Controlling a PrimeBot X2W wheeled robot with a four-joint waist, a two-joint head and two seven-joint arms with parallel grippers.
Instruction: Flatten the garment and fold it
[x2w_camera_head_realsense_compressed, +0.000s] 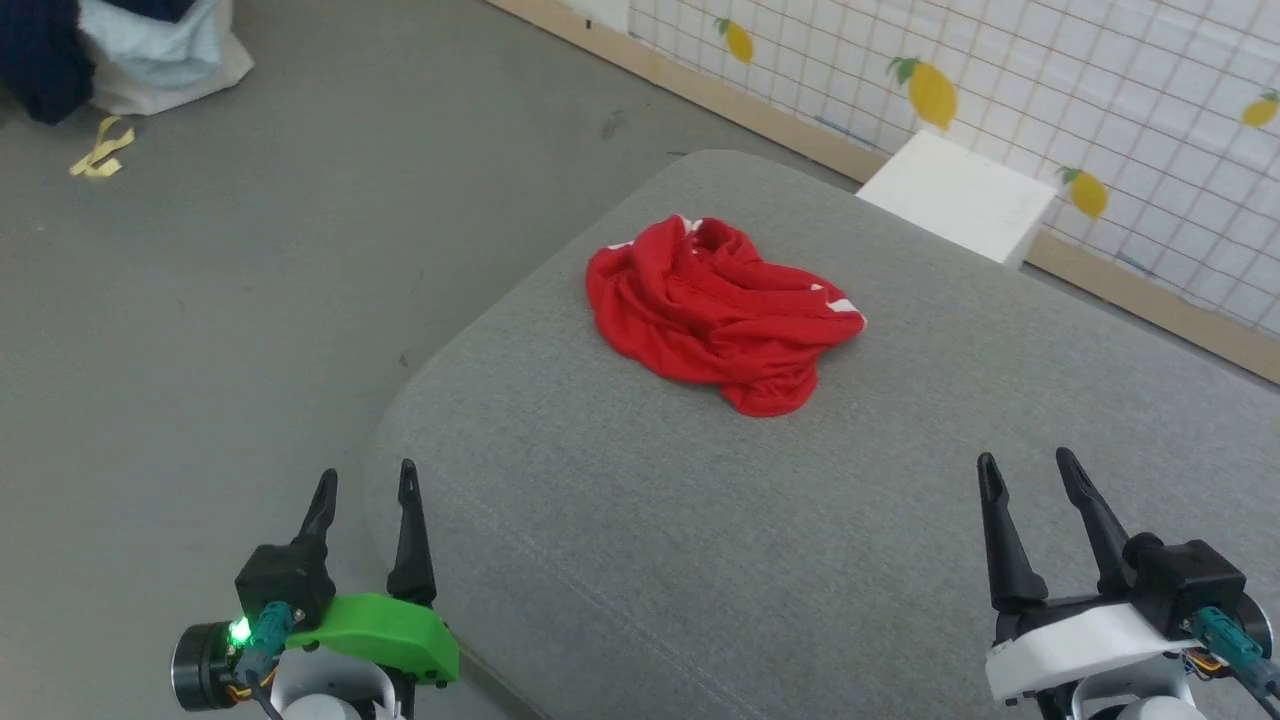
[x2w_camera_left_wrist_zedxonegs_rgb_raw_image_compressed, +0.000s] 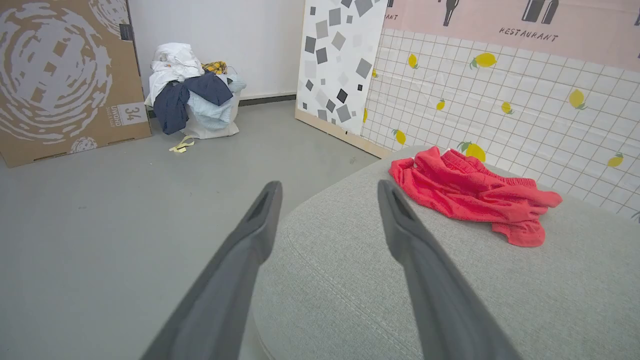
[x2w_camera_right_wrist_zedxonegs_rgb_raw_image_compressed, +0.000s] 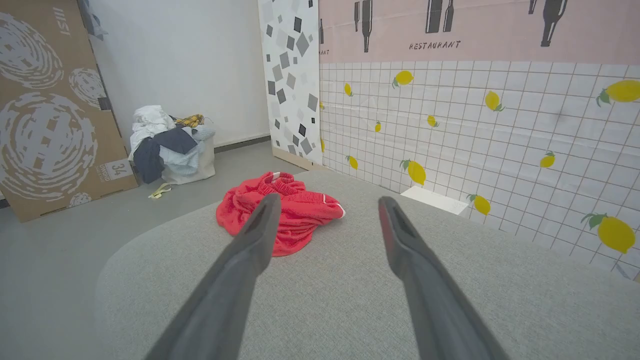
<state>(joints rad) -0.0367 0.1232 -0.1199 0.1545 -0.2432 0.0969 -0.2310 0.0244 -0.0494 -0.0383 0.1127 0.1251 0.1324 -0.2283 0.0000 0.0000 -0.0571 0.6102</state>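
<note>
**Head view.** Crumpled red shorts (x2w_camera_head_realsense_compressed: 715, 315) on a grey cushion (x2w_camera_head_realsense_compressed: 700, 540), at 1 o'clock from the left gripper (x2w_camera_head_realsense_compressed: 366, 472) and 11 o'clock from the right gripper (x2w_camera_head_realsense_compressed: 1027, 458), well apart from both. Fingers of each spread wide, holding nothing. White box (x2w_camera_head_realsense_compressed: 955, 195) at 2 o'clock from the shorts, beside the cushion's far edge.

**Left wrist view.** Added here: cardboard box (x2w_camera_left_wrist_zedxonegs_rgb_raw_image_compressed: 60, 75) at 10 o'clock and heaped laundry bag (x2w_camera_left_wrist_zedxonegs_rgb_raw_image_compressed: 192, 95) at 11 o'clock, on the floor. Shorts at 2 o'clock, beyond the fingertips; gathered waistband visible.

**Right wrist view.** Shorts at 11 o'clock, partly hidden behind one finger; white hem trim visible. Lemon-print wall (x2w_camera_right_wrist_zedxonegs_rgb_raw_image_compressed: 475, 125) at 1 o'clock.
</note>
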